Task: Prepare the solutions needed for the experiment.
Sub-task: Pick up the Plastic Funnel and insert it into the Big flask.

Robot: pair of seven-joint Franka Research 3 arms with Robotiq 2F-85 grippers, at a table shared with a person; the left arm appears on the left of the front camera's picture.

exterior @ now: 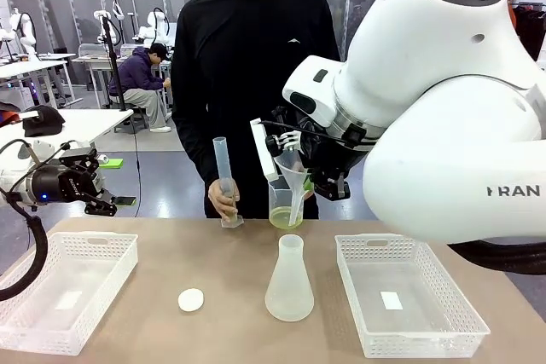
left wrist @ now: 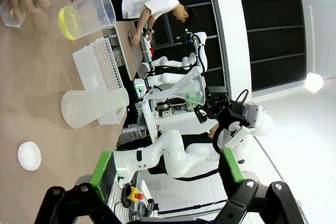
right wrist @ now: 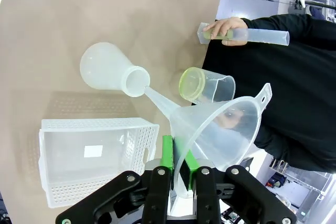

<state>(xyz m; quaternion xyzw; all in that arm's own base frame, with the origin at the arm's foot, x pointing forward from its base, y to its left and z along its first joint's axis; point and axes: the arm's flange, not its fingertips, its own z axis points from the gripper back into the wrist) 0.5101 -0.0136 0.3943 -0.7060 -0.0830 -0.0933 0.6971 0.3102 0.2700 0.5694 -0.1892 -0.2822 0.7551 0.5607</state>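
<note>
Your right claw [right wrist: 177, 157] is clamped on the rim of the clear funnel [right wrist: 220, 129], whose spout hangs tilted above the mouth of the flask [exterior: 289, 283] at mid-table. At the table's far edge the solutions [exterior: 284, 220] lie as a shallow yellow-green layer in a beaker [exterior: 286, 198], beside a person's hand [exterior: 223, 200] holding a graduated cylinder [exterior: 222, 168]. Your left claw [exterior: 113, 203] hovers, jaws apart, by the far left corner.
</note>
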